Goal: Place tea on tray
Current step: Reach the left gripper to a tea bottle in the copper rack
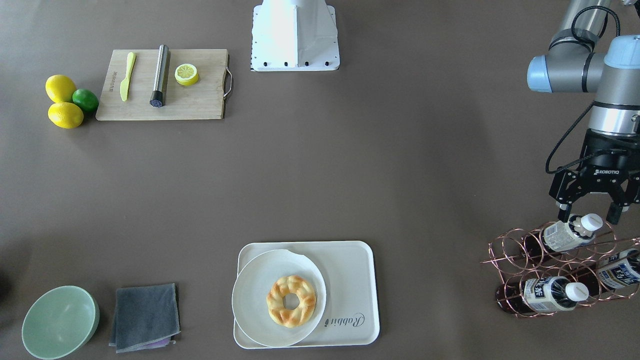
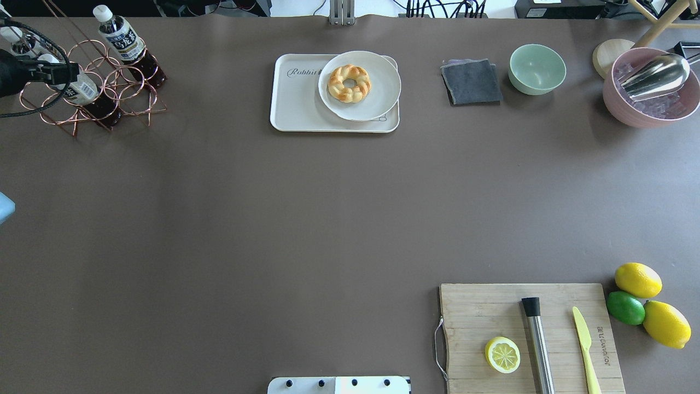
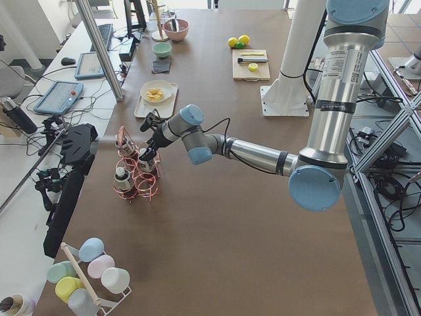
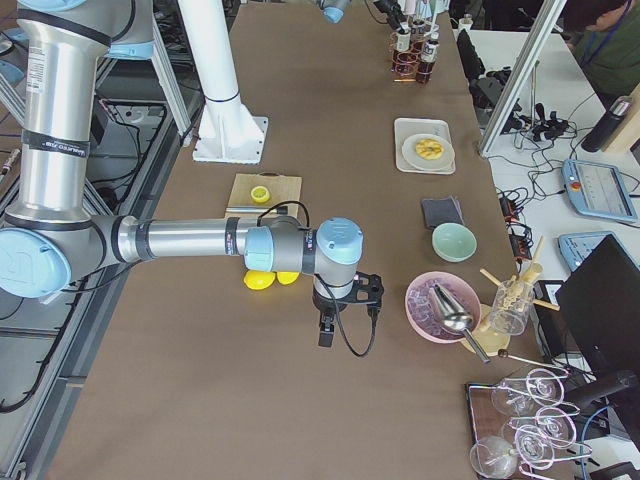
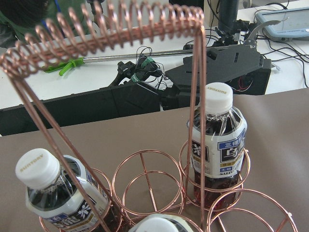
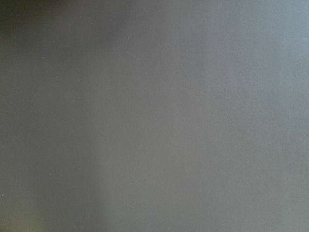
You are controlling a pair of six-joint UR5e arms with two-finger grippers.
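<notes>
Spread wide with left gripper [image 1: 589, 218] astride tea [image 1: 562, 236] cap in rack [image 1: 515, 255], right edge. Right gripper [image 4: 340, 318] open. Tray [image 1: 350, 270] bottom centre.

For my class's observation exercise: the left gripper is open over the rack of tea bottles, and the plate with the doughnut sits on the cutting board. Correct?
No. The plate with the doughnut sits on the tray, not the cutting board; the exterior front-facing view shows it. The left gripper is open over the rack of tea bottles.
</notes>
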